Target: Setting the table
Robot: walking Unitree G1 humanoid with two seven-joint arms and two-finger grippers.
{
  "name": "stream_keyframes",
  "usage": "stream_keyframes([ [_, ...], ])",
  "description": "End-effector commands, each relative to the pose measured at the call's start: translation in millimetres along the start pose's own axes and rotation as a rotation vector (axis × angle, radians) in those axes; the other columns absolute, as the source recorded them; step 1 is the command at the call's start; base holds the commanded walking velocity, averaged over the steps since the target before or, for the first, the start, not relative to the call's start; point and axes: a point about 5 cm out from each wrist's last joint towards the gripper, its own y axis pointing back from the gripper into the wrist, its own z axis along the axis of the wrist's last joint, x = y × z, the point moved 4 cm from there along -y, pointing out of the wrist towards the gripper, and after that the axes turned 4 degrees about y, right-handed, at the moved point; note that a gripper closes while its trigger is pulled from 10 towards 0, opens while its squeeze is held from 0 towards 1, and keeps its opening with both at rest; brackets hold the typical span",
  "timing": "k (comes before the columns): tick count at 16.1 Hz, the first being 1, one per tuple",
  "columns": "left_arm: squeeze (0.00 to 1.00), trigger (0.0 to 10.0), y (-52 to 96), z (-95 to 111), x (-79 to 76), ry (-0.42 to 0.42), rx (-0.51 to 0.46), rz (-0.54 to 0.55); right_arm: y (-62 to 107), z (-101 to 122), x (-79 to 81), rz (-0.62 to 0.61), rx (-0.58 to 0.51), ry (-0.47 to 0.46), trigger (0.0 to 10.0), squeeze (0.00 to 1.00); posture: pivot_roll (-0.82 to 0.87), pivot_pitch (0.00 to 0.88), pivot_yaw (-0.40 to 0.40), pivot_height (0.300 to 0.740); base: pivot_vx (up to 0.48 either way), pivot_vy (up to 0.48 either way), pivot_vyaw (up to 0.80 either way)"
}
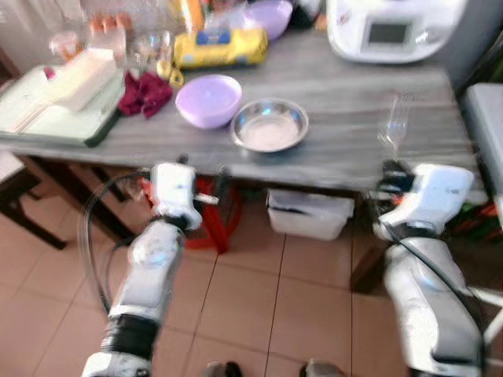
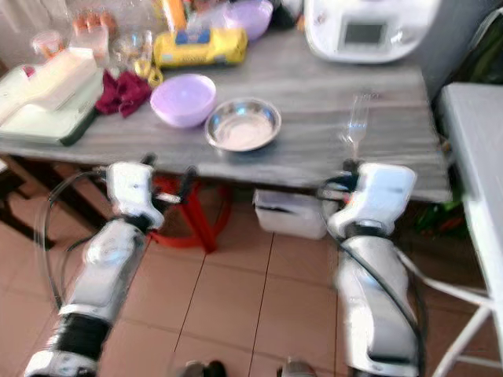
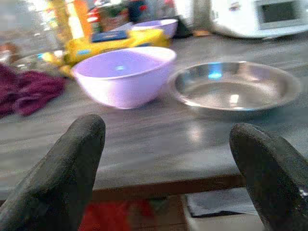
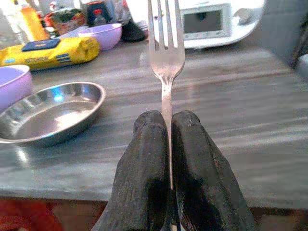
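A grey wooden table (image 1: 354, 102) carries a lilac bowl (image 1: 208, 100) and, right beside it, a shallow steel dish (image 1: 269, 126). My right gripper (image 4: 166, 118) is shut on the handle of a metal fork (image 4: 166, 57), which stands tines up. It hovers at the table's front edge, to the right of the dish; the fork (image 1: 393, 126) rises over the tabletop. My left gripper (image 3: 167, 127) is open with nothing between its fingers. It is level with the front edge, just before the lilac bowl (image 3: 122, 74) and the steel dish (image 3: 236, 86).
At the back stand a white appliance (image 1: 393, 27), a yellow packet (image 1: 220, 47), a second lilac bowl (image 1: 267, 16) and glassware. A maroon cloth (image 1: 145, 93) and a tray (image 1: 47, 110) lie at the left. Under the table are a white bin (image 1: 309, 214) and a red stool (image 1: 216, 216).
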Motion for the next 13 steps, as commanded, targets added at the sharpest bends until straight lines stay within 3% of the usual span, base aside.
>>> stream_keyframes([
  [1,0.0,10.0,0.2,-0.3,-3.5,-0.006,0.002,-0.01,0.7,3.3,-5.3,-0.018,-0.013,0.001,10.0,0.0,-0.18,0.205,0.109,0.74,0.311,0.0,0.0],
  [4,0.0,10.0,0.4,-0.4,-3.7,-0.002,0.003,-0.014,0.5,2.8,-5.3,-0.019,-0.012,0.0,10.0,0.0,-0.18,0.206,0.11,0.74,0.311,0.0,-0.36],
  [6,0.0,10.0,2.2,3.7,-6.8,0.01,-0.024,-0.035,1.3,1.8,-4.9,-0.018,-0.009,0.002,10.0,0.0,-0.18,0.207,0.111,0.74,0.0,0.0,0.0],
  [8,0.0,10.0,5.8,5.9,0.8,-0.012,-0.031,-0.021,1.3,1.6,-4.0,-0.016,-0.01,0.002,10.0,0.0,-0.17,0.209,0.112,0.74,0.0,0.0,0.0],
  [11,0.0,10.0,16.3,9.6,11.5,-0.022,-0.047,-0.011,1.5,1.5,-4.8,-0.02,-0.011,0.001,10.0,0.0,-0.17,0.211,0.119,0.74,0.0,0.0,0.0],
  [13,0.0,10.0,30.8,7.0,12.3,-0.015,-0.03,-0.028,1.7,1.4,-5.9,-0.03,-0.012,-0.005,10.0,0.0,-0.15,0.216,0.122,0.74,0.0,0.0,0.0],
])
